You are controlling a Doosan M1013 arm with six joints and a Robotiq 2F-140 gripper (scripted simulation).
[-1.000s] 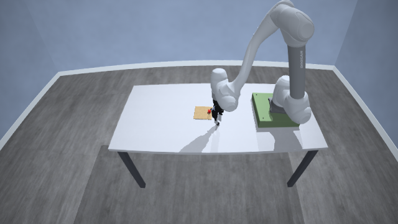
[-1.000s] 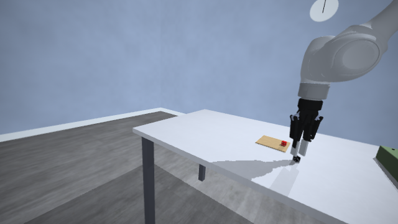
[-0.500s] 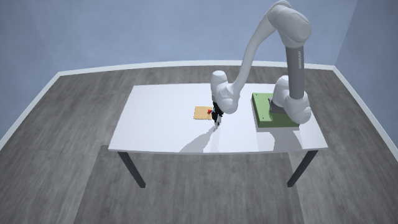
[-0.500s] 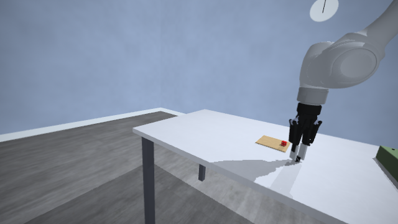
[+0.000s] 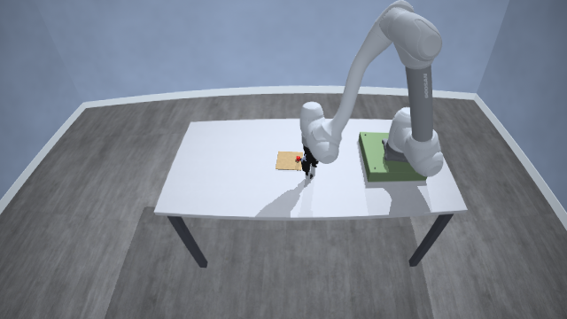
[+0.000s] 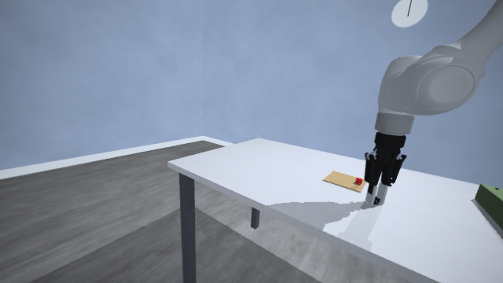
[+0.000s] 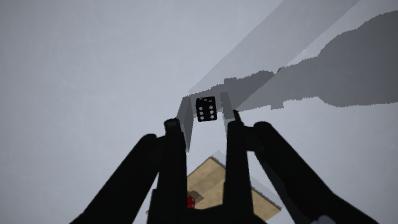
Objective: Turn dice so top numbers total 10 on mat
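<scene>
"Left to right, what does the view from above show?"

"First, a tan mat [image 5: 285, 160] [image 6: 339, 181] [image 7: 207, 175] on the white table [image 5: 221, 177] [image 6: 251, 173] [image 7: 75, 100]; next, a red die [image 5: 298, 159] [image 6: 358, 181] [image 7: 191, 201] near the mat's right edge."

"And further right?"

"The gripper [image 5: 309, 175] [image 6: 376, 198] [image 7: 206, 106], fingers partly spread, with a black die [image 6: 376, 200] [image 7: 206, 110] between them, off the mat. The wrist view shows a gap either side of it, and six pale dots on one face. Rightmost, a green block [image 5: 394, 176] [image 6: 491, 200] beneath the arm."

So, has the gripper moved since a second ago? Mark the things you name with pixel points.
Yes, down: in the exterior view the gripper [image 5: 309, 175] [image 6: 376, 202] [image 7: 206, 106] now sits lower, closer to the table [image 5: 221, 168] [image 6: 255, 169] [image 7: 75, 100].
</scene>
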